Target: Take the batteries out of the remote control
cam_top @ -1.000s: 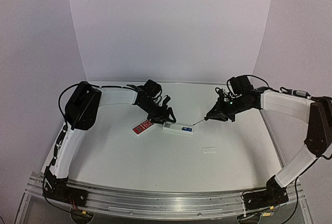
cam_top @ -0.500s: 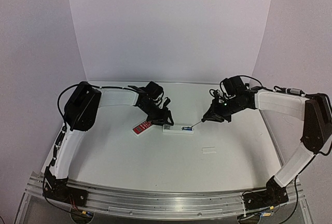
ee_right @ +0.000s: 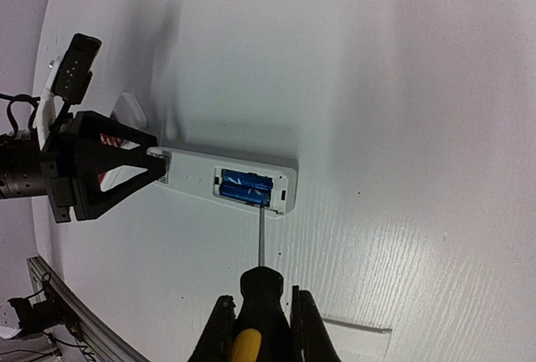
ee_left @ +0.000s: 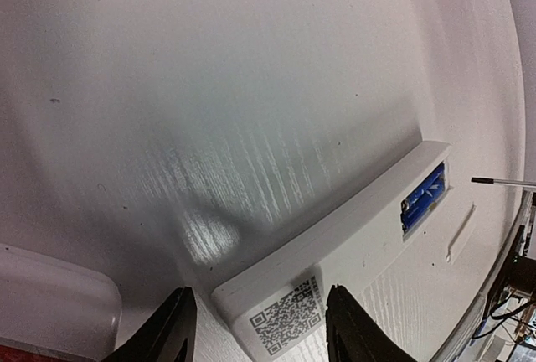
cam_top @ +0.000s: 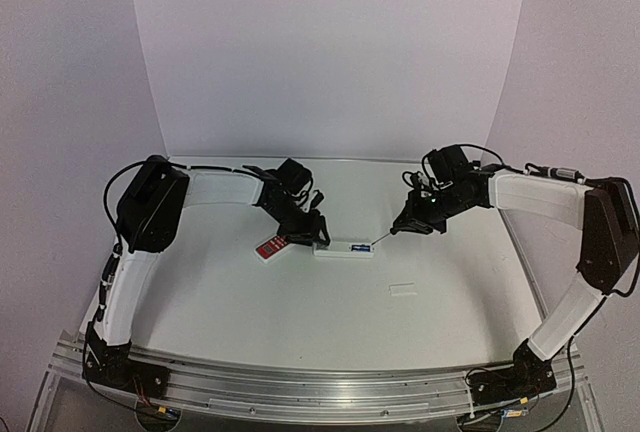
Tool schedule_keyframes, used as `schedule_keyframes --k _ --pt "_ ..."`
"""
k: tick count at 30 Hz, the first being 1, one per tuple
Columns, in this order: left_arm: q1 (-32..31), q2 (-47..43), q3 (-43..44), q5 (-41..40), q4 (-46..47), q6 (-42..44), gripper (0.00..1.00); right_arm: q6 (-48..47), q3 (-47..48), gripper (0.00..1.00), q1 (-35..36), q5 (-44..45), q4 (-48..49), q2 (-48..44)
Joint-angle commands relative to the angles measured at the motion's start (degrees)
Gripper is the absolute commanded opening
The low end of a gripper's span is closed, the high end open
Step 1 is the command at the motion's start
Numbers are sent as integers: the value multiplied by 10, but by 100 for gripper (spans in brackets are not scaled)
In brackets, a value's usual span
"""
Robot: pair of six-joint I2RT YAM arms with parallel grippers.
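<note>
White bench, white walls behind. Remote control lies back-up mid-bench, batteries inside. Left gripper jaws part-open astride its end; right gripper jaws clamp screwdriver, tip at batteries.

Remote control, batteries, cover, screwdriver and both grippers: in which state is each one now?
remote control: back up, compartment open
batteries: both inside it
cover: off, lying apart
screwdriver: tip at compartment edge
left gripper: open, astride the remote's end
right gripper: shut on screwdriver
</note>
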Motion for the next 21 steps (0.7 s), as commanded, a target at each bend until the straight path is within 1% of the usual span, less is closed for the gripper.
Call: schedule_keyframes --k 1,5,12,17,21 --pt "-2 -42 -20 5 1 -11 52 -10 21 0 4 -8 -3 0" --pt "-3 -52 -44 8 19 -21 52 -11 18 0 4 -10 -3 -2" --pt "-18 -40 -32 -1 7 -25 52 -8 14 0 4 -7 -3 -4" --pt "-18 -25 -20 -34 -16 -41 45 -6 10 0 5 -6 -2 -7" --pt "-19 -13 -6 -33 -29 -51 43 -5 6 0 7 -5 -2 -7"
